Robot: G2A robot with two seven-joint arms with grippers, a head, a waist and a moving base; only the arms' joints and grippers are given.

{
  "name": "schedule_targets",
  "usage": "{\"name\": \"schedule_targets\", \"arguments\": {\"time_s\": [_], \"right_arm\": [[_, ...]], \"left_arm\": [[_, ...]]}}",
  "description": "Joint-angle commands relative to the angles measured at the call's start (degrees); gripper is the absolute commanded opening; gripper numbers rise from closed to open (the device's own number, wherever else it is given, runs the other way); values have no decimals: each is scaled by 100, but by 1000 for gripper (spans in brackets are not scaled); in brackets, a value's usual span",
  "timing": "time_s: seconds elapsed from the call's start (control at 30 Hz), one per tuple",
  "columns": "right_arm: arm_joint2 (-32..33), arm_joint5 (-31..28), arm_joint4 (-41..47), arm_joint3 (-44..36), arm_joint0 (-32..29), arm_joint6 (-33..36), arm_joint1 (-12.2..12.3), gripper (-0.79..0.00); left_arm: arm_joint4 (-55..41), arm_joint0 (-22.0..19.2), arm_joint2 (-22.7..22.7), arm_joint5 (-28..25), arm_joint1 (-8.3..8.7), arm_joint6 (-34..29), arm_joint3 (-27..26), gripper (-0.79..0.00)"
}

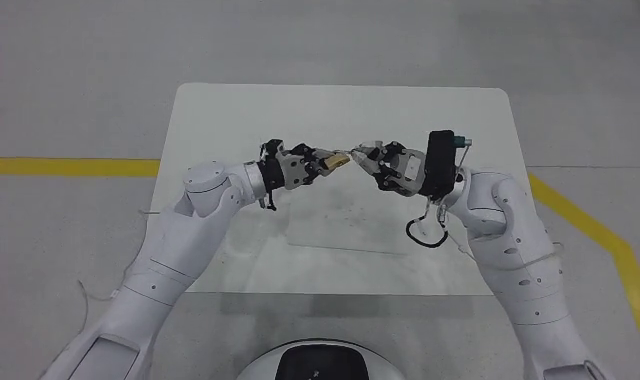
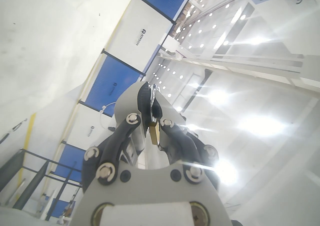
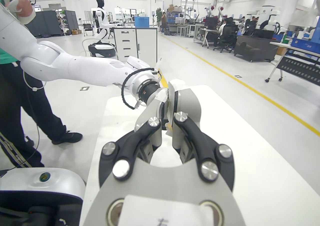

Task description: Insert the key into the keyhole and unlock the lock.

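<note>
Above the middle of the white table [image 1: 250, 110], both grippers meet tip to tip. My left gripper [image 1: 318, 164] is shut on the lock, a small brass padlock [image 1: 338, 161]. In the left wrist view its chrome shackle [image 2: 153, 102] is pinched between the fingers and the brass body [image 2: 154, 134] hangs toward the wrist. My right gripper [image 1: 368, 156] faces it from the other side, shut on a thin silvery key [image 1: 356, 151] that points at the padlock. In the right wrist view the right gripper [image 3: 170, 102] is pressed together and mostly hides the key. I cannot tell whether the key tip touches the lock.
A black cable loop [image 1: 426, 232] hangs off the right forearm over the table. A person [image 3: 15, 102] stands beside the table behind the left arm [image 3: 75, 67]. A yellow floor line [image 1: 80, 167] runs past both table ends.
</note>
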Motion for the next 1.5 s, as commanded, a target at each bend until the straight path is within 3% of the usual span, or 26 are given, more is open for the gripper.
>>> {"name": "schedule_targets", "arguments": {"time_s": [0.0,0.3,0.4,0.47,0.7,0.83,0.93,1.2,1.47], "right_arm": [[-16,0,38,2,7,97,-2,-785],[-16,0,38,2,7,97,-2,-785],[-16,0,38,2,7,97,-2,-785],[101,195,-459,-284,1,329,28,-785],[693,0,-2677,-1615,-507,486,244,-785],[750,0,-3474,-2022,-733,295,364,-785],[833,0,-3790,-2142,-892,162,420,-785],[881,0,-4387,-2443,-1169,538,502,-785],[774,0,-4572,-2628,-1200,743,625,-785]], "left_arm": [[4,2,-1,-10,0,-5,-7,-785],[4,2,-1,-10,0,-5,-7,-785],[411,202,73,-139,23,290,-48,-785],[341,292,4,-117,37,296,-105,-785],[-20,170,-66,999,68,2,-167,-785],[-620,-143,151,1757,-30,-87,140,-785],[-996,-463,351,2042,-142,16,525,-785],[-1190,-1030,948,1825,-420,286,1040,-785],[-840,-1190,1158,1558,-482,286,1154,-785]]}}
